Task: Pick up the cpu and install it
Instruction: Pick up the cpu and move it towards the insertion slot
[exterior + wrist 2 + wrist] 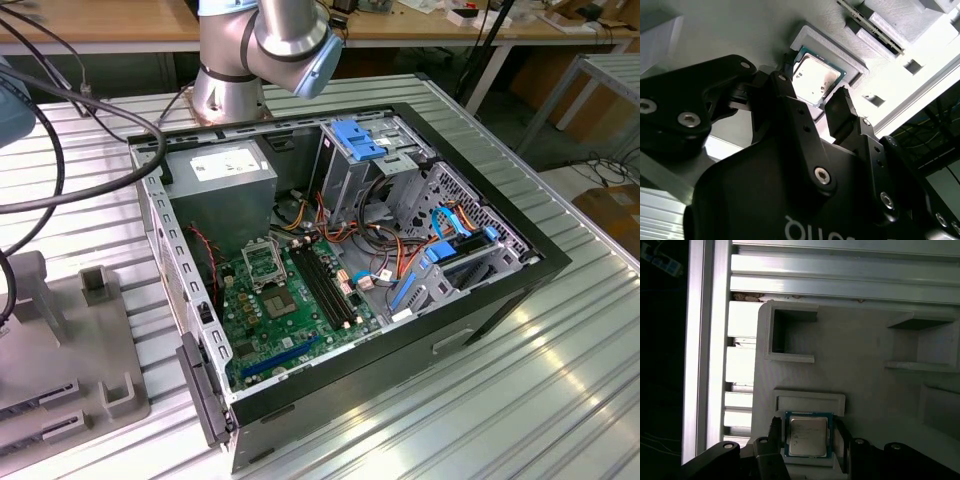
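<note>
Grasping step: the claw (806,426) stands spread, one finger beside each of two opposite edges of the cpu (808,436), and should close centred and square on those edges without tilting it. The cpu lies flat, metal lid upward, in a shallow recess of the grey fixture (865,370). Nearly square, it has no marked long axis, and its edges run parallel to the recess walls.

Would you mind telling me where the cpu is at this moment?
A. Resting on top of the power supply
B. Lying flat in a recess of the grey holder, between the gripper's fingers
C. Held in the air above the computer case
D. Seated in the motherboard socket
B: in the first wrist view the cpu lies flat in a recess of the grey holder, with the open gripper straddling it, one finger on each side.
</note>
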Robot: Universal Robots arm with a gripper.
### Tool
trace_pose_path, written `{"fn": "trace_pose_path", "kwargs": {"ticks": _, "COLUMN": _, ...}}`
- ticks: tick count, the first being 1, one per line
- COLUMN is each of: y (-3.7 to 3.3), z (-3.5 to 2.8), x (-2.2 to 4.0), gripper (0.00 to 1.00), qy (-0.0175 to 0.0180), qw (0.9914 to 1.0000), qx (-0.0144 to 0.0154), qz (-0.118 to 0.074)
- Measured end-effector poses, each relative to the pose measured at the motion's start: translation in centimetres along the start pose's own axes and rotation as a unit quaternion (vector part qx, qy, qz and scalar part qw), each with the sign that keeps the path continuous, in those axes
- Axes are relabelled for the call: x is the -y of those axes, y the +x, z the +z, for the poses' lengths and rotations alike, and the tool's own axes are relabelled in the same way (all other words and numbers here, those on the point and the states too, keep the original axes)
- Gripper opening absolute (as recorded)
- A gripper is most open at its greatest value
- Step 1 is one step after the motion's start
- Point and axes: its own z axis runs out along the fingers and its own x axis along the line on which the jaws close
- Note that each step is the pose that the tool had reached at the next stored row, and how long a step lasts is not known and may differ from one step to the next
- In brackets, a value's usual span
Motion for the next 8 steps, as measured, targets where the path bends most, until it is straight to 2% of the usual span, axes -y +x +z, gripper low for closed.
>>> {"fn": "trace_pose_path", "kwargs": {"ticks": 2, "y": 0.0, "z": 0.01, "x": 0.0, "gripper": 0.53, "qy": 0.0, "qw": 1.0, "qx": 0.0, "qz": 0.0}}
{"fn": "trace_pose_path", "kwargs": {"ticks": 3, "y": 0.0, "z": 0.0, "x": 0.0, "gripper": 0.46, "qy": 0.0001, "qw": 1.0, "qx": -0.0001, "qz": 0.0}}
{"fn": "trace_pose_path", "kwargs": {"ticks": 8, "y": -0.05, "z": 0.02, "x": 0.0, "gripper": 0.46, "qy": -0.0001, "qw": 1.0, "qx": 0.0001, "qz": 0.001}}
